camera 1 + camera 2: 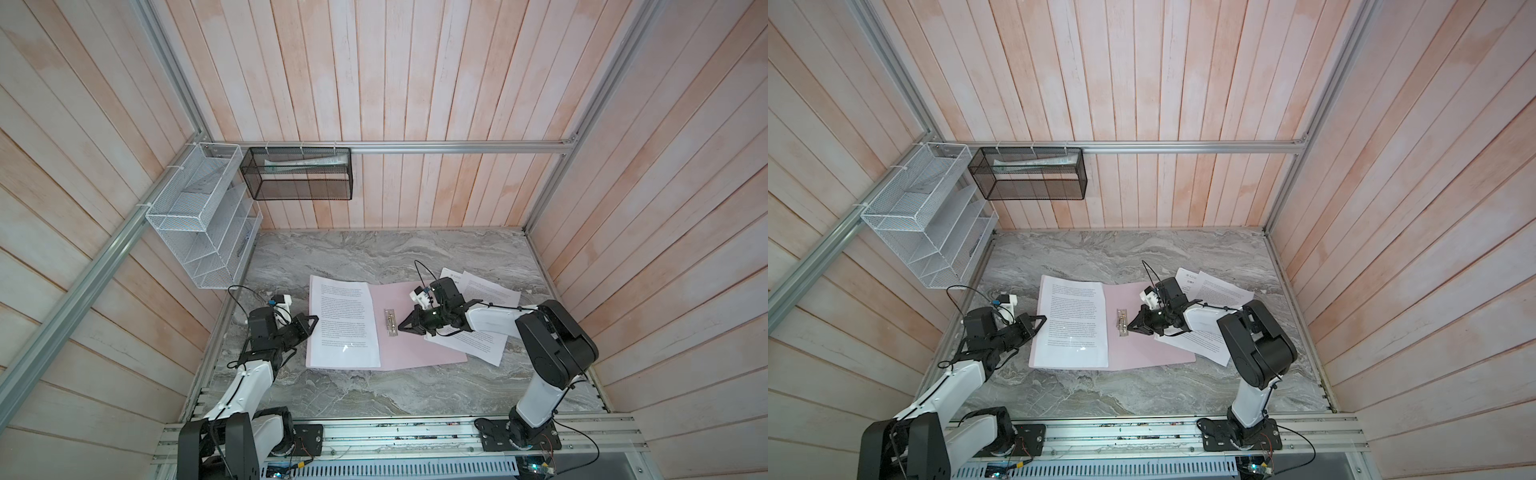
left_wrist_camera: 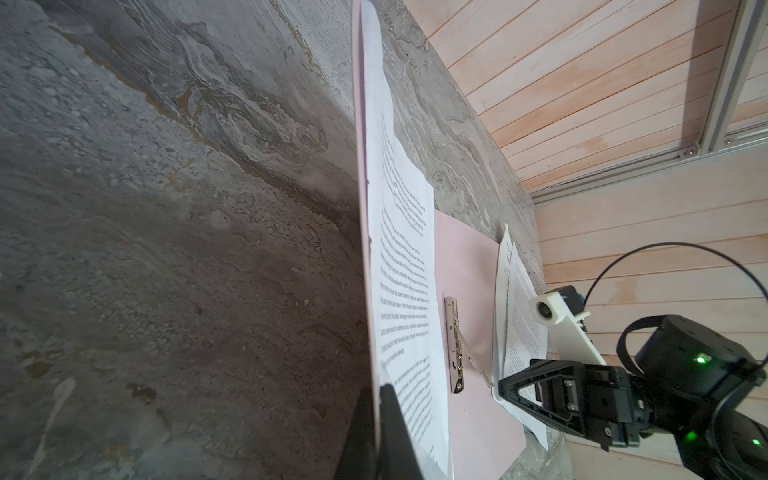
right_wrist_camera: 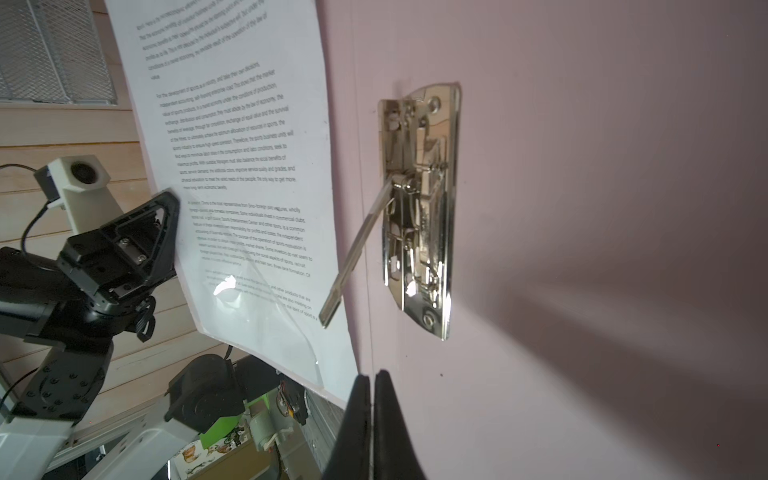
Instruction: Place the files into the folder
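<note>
A pale pink folder [image 1: 415, 353] is lying open and flat on a grey marble table [image 1: 374, 257], seen in both top views. A printed sheet [image 1: 343, 324] is covering its left half. The left gripper [image 1: 315, 320] is sitting at that half's outer edge. In the left wrist view its jaws are closed, with the thin edge of folder and sheet running in between them, so it appears to be pinching that edge.

The right gripper [image 1: 401, 327] is sitting low over the folder's bare right half, its tip just beside the silver metal clip [image 1: 389, 322] near the spine. In the right wrist view its jaws are pressed together with nothing between them. The clip's lever [image 3: 357, 253] is standing raised, away from the card.

The loose files [image 1: 490, 291] are lying at the folder's right edge and overlapping it. The right arm [image 1: 490, 318] is hiding much of them, so the number of sheets cannot be told. The print is too small to read.

Bare marble is showing behind and in front of the folder, while the arms are taking up the room at either side.
</note>
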Motion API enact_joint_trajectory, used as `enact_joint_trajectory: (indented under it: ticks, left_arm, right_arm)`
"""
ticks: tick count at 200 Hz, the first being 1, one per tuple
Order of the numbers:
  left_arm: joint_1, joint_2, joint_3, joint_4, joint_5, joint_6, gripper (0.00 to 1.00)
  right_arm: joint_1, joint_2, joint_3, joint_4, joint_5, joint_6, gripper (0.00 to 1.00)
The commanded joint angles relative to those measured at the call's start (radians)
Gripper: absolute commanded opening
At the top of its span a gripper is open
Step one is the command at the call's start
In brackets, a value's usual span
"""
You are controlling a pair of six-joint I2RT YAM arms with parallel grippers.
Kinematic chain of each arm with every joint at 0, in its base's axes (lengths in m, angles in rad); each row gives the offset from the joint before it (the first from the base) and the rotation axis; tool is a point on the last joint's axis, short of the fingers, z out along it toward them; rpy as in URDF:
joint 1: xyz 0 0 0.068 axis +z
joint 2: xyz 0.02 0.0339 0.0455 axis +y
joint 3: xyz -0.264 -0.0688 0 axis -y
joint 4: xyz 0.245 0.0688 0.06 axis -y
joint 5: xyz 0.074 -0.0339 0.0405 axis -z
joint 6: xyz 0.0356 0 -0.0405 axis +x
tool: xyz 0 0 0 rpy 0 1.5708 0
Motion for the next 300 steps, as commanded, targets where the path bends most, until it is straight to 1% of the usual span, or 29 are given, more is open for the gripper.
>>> enact_joint_trajectory:
  ticks: [1, 34, 60, 93, 123, 139, 152, 180, 201, 218, 236, 247, 284, 292, 300]
  left_arm:
    - [0.001, -0.016, 0.019, 0.004, -0.008, 0.021, 0.00]
    - [0.001, -0.012, 0.018, 0.014, -0.005, 0.022, 0.00]
    - [0.001, -0.010, 0.013, 0.026, 0.000, 0.019, 0.00]
    - [0.001, -0.013, 0.010, 0.028, 0.007, 0.017, 0.00]
    - [0.000, -0.017, 0.008, 0.028, 0.007, 0.018, 0.00]
    - [0.001, -0.019, 0.012, 0.024, 0.007, 0.017, 0.00]
    - [0.001, -0.025, 0.019, 0.012, -0.001, 0.018, 0.00]
    - [0.000, -0.038, 0.063, -0.046, -0.048, 0.029, 0.00]
    - [0.001, -0.034, 0.130, -0.106, -0.106, 0.045, 0.00]
    - [0.001, -0.002, 0.196, -0.142, -0.140, 0.061, 0.00]
    - [0.001, 0.056, 0.276, -0.188, -0.160, 0.088, 0.00]
    - [0.001, 0.087, 0.308, -0.191, -0.148, 0.102, 0.00]
    - [-0.002, 0.196, 0.396, -0.225, -0.054, 0.163, 0.00]
    - [-0.003, 0.203, 0.398, -0.227, -0.036, 0.170, 0.00]
    - [-0.007, 0.204, 0.394, -0.219, -0.022, 0.172, 0.00]
  right_arm:
    - [0.022, 0.029, 0.016, 0.030, -0.005, -0.003, 0.04]
    - [0.060, 0.077, 0.086, 0.019, -0.017, -0.009, 0.03]
    - [0.067, 0.146, 0.169, -0.010, -0.042, -0.028, 0.03]
    - [0.031, 0.217, 0.285, -0.035, -0.031, -0.043, 0.03]
    - [-0.011, 0.296, 0.438, -0.076, -0.015, -0.062, 0.03]
    - [-0.042, 0.334, 0.527, -0.131, -0.010, -0.093, 0.03]
    - [-0.065, 0.336, 0.571, -0.175, 0.018, -0.122, 0.04]
    - [-0.099, 0.271, 0.560, -0.215, 0.073, -0.171, 0.04]
    - [-0.107, 0.235, 0.493, -0.217, 0.097, -0.183, 0.04]
    - [-0.110, 0.225, 0.433, -0.198, 0.102, -0.178, 0.04]
    - [-0.110, 0.222, 0.399, -0.218, 0.151, -0.193, 0.04]
    - [-0.110, 0.219, 0.393, -0.243, 0.198, -0.208, 0.04]
    - [-0.110, 0.190, 0.385, -0.356, 0.401, -0.279, 0.05]
    - [-0.113, 0.181, 0.379, -0.368, 0.434, -0.294, 0.05]
    - [-0.112, 0.175, 0.373, -0.370, 0.441, -0.305, 0.05]
